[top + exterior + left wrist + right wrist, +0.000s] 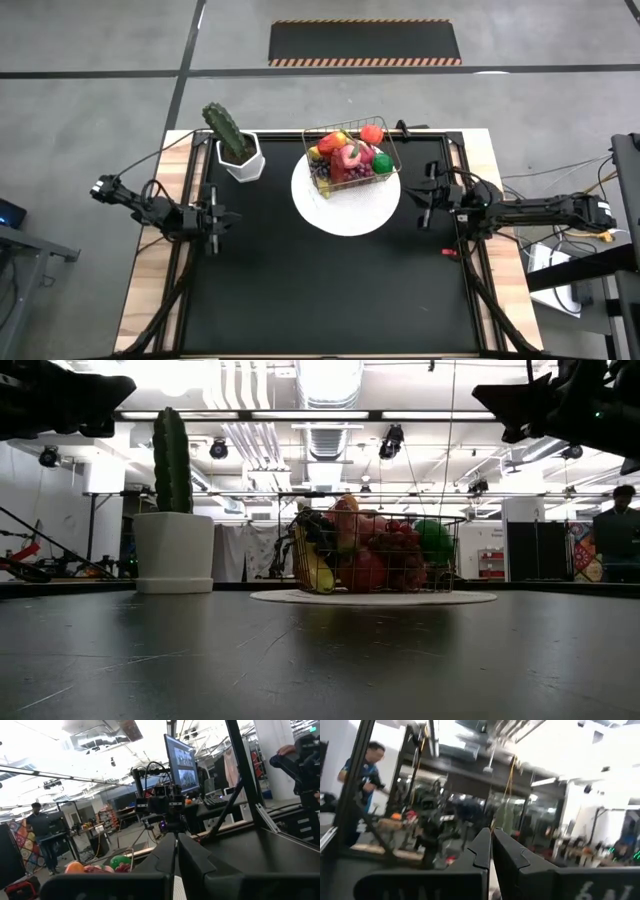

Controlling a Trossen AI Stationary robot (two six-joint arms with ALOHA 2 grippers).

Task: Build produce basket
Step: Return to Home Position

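The wire basket [352, 160] stands on a white round plate [346, 212] at the table's far middle, filled with toy produce [348, 156]: orange, red, pink, green, purple and yellow pieces. It also shows in the low view [375, 552]. My left gripper [216, 219] is shut and empty at the table's left, raised above the table. My right gripper [425, 196] is shut and empty at the right of the plate, also raised. In the wrist views both pairs of fingers [176, 851] [491, 845] are closed together.
A green cactus in a white hexagonal pot [238, 150] stands left of the basket, near the far left corner. The black mat [330, 290] covers the table toward the near edge. A person [367, 765] stands in the room beyond the table.
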